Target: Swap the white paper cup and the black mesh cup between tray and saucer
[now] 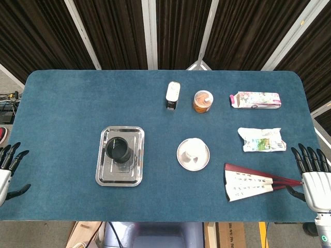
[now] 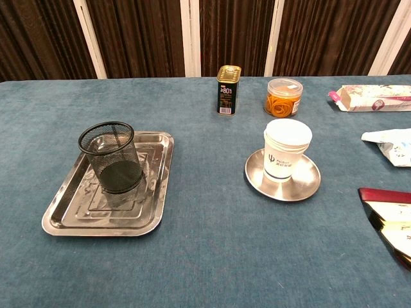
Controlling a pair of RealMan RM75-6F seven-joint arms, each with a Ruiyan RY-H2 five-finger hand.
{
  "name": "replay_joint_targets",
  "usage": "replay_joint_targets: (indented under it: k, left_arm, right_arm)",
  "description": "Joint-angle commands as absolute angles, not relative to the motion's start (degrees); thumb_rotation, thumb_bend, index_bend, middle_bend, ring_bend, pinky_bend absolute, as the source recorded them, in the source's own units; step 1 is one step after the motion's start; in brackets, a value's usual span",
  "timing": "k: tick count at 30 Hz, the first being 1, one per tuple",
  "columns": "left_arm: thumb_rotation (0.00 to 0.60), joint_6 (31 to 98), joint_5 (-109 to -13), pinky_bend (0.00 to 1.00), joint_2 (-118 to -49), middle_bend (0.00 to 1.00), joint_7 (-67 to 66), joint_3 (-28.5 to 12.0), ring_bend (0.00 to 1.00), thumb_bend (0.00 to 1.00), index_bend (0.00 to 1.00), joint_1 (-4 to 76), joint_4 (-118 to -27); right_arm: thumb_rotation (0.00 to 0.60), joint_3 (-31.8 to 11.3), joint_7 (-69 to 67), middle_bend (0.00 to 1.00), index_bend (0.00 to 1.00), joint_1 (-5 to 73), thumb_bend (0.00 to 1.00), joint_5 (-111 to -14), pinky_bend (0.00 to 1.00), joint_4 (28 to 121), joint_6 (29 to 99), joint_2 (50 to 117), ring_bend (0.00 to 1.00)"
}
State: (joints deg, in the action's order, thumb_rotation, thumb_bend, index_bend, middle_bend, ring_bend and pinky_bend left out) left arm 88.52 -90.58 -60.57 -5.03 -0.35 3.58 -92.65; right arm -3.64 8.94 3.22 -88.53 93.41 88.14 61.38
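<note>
Mesh cup (image 2: 110, 157) upright in tray (image 2: 149, 221), left of centre in the chest view, seated toward the tray's far half. Paper cup (image 2: 286, 150) upright on saucer (image 2: 302, 187), right of centre, well apart from the tray. Cup bears a small dark printed mark on its side.

Upper centre of the head view: small tin (image 1: 172, 95), with a round tub (image 1: 202, 101) of orange contents just beside it on the right. Pink-and-white carton (image 1: 256, 100) lying flat at upper right. Crumpled white packet (image 1: 262, 139) below it. Folding fan (image 1: 247, 185), partly spread, at lower right, its handle end near the right hand (image 1: 314, 178).

Left hand (image 1: 9, 169) at the lower left edge of the head view, fingers (image 1: 14, 151) spread, holding nothing. Right hand at the lower right edge, fingers spread, holding nothing. Both hands well apart from tray and saucer. Blue cloth covers the surface (image 1: 67, 108).
</note>
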Motion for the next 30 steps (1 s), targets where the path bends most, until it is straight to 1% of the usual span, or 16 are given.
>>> replay_joint_targets:
  k: [1, 13, 22, 28, 30]
  left_arm:
    - [0.600, 88.5, -90.3, 0.07, -60.7, 0.00, -5.2, -0.5, 0.00, 0.09, 0.16, 3.6, -92.5]
    - [0.600, 88.6, -91.6, 0.07, -60.9, 0.00, -4.6, -0.1, 0.00, 0.09, 0.16, 3.7, -92.5]
    - [0.600, 88.0, -91.1, 0.07, -60.9, 0.00, -4.7, 0.1, 0.00, 0.09, 0.16, 3.6, -92.9]
    - [0.600, 89.0, -90.3, 0.07, -60.9, 0.00, -4.8, -0.7, 0.00, 0.09, 0.16, 3.3, -92.7]
    - [0.600, 88.7, -90.0, 0.07, -61.0, 0.00, -5.0, -0.7, 0.00, 0.09, 0.16, 3.3, -92.8]
  right_arm:
    - [0.600, -3.8, 9.0, 0.00, 0.00, 3.4, 0.00, -88.3, 0.00, 93.2, 87.9, 61.5, 0.00]
    - [0.600, -3.5, 7.9, 0.00, 0.00, 2.5, 0.00, -88.1, 0.00, 94.7, 88.7, 60.5, 0.00]
    - [0.600, -3.0, 6.4, 0.00, 0.00, 2.7, 0.00, -87.8, 0.00, 95.8, 87.2, 60.0, 0.00]
    - [0.600, -3.1, 7.0, 0.00, 0.00, 4.3, 0.00, -88.0, 0.00, 96.9, 84.6, 60.6, 0.00]
    - [0.600, -3.6, 7.1, 0.00, 0.00, 6.0, 0.00, -87.6, 0.00, 98.4, 82.1, 60.2, 0.00]
